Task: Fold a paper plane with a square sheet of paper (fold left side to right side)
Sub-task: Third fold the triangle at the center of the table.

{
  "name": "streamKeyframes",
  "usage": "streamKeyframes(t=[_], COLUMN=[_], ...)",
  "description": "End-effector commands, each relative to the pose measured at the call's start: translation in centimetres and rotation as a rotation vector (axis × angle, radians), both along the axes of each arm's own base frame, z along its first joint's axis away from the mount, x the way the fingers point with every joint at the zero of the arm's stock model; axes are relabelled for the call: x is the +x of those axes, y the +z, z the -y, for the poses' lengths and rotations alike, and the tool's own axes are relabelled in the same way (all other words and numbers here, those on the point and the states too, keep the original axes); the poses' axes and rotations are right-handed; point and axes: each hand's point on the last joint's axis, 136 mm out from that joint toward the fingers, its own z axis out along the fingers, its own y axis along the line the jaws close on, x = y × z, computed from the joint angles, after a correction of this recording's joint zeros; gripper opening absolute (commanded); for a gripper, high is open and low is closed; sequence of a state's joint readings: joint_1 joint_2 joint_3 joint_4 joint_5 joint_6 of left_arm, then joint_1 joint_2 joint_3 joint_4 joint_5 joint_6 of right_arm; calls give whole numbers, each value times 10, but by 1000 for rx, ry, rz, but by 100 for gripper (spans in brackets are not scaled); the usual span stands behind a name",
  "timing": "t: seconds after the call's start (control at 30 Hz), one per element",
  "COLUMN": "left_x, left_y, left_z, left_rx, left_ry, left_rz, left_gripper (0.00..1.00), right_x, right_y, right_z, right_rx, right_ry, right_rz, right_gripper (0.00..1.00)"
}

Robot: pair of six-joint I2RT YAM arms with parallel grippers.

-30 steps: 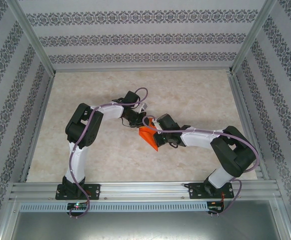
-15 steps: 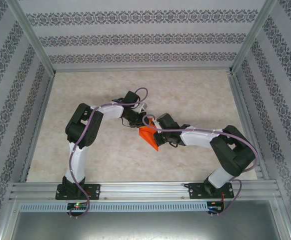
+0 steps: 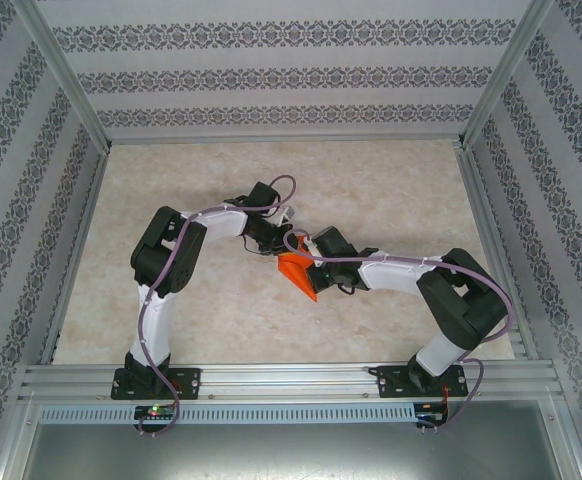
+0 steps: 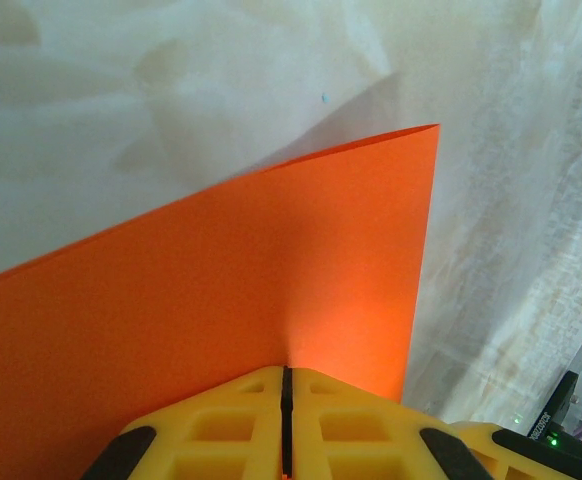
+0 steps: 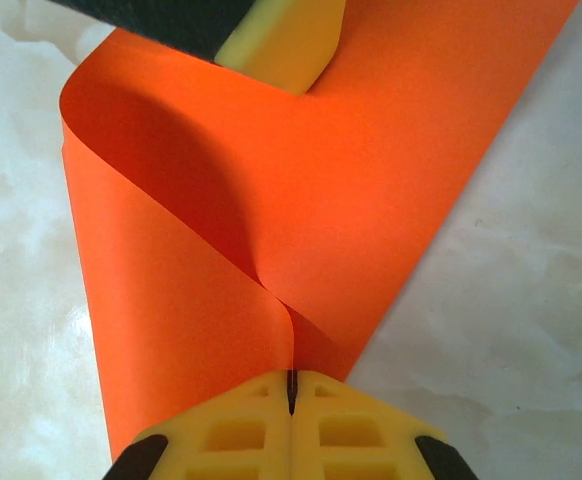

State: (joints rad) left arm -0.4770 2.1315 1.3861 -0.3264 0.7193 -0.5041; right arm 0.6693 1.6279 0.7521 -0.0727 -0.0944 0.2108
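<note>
The square sheet of paper (image 3: 298,274) is bright orange and curled over on itself between the two arms at the table's middle. My left gripper (image 3: 276,250) is shut on its far edge; in the left wrist view the sheet (image 4: 221,290) spreads out from my gripper (image 4: 286,375). My right gripper (image 3: 316,270) is shut on the sheet's near edge, where the paper (image 5: 271,200) bends in a loop ahead of my gripper (image 5: 291,380). A yellow finger of the left gripper (image 5: 281,40) shows at the top of the right wrist view.
The table (image 3: 391,190) is pale marbled stone, with metal rails (image 3: 271,380) along the near edge and patterned walls around. The purple cables (image 3: 301,240) of both arms loop close above the paper.
Almost nothing has moved. The right arm's elbow has shifted slightly; both grippers stay on the paper at the same spot.
</note>
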Motion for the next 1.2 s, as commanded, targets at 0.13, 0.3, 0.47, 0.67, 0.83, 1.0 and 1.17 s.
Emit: streamKeyframes(t=[0.13, 0.3, 0.47, 0.67, 0.83, 1.0, 1.17], left_x=[-6, -4, 8, 34, 29, -4, -35], left_y=[1, 9, 31, 62, 80, 90, 88], left_z=[0, 1, -4, -20, -34, -29, -6], left_rx=[26, 26, 27, 29, 20, -121, -248], left_ry=[-30, -38, -36, -10, 15, 22, -12], left_rz=[2, 18, 61, 119, 175, 204, 214], left_gripper=[13, 17, 30, 34, 24, 14, 12], right_x=[-2, -6, -10, -15, -15, -15, -14], right_y=[-10, -14, -16, -18, -17, -17, -19], right_z=[8, 11, 11, 10, 8, 7, 8], right_rx=[-46, -60, -68, -79, -74, -77, -93], right_ry=[-8, -7, 7, 31, 35, 41, 46], right_rz=[-37, -51, -60, -68, -71, -73, -78], right_gripper=[0, 0, 0, 0, 0, 0, 0])
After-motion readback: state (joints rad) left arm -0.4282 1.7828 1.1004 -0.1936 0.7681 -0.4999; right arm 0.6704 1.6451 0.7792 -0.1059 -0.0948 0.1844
